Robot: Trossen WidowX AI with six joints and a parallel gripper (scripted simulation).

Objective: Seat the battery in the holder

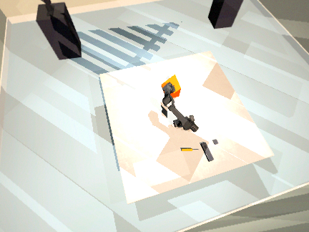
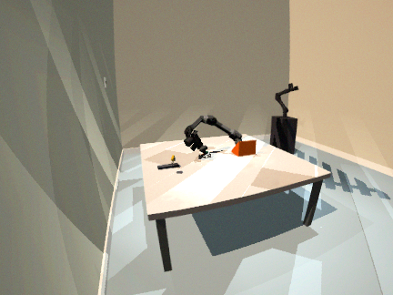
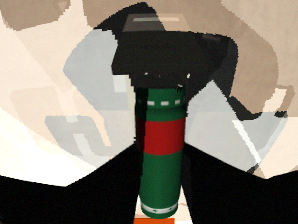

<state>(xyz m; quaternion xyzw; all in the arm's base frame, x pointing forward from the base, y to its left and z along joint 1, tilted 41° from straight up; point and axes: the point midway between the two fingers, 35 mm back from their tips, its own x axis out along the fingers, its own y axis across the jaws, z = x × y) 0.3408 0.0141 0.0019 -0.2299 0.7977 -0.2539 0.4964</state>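
In the wrist view my gripper (image 3: 159,151) is shut on the battery (image 3: 161,156), a green cylinder with a red band, which lies lengthwise up and down the picture. Its far end meets a dark, shadowed shape (image 3: 169,56) on the table where the holder lies; the spring and lip are hidden there. In the top and exterior views the gripper (image 1: 177,124) (image 2: 201,152) hangs low over the middle of the pale table (image 1: 136,107) (image 2: 218,182). The battery is too small to make out in those views.
An orange box (image 1: 173,86) (image 2: 244,147) stands at the arm's base. A yellow-handled screwdriver (image 1: 186,149) (image 2: 173,158), a long dark bar (image 1: 207,151) (image 2: 167,167) and a small dark block (image 1: 215,142) lie nearer the front edge. Black pedestals (image 1: 59,30) (image 2: 284,132) stand on the floor.
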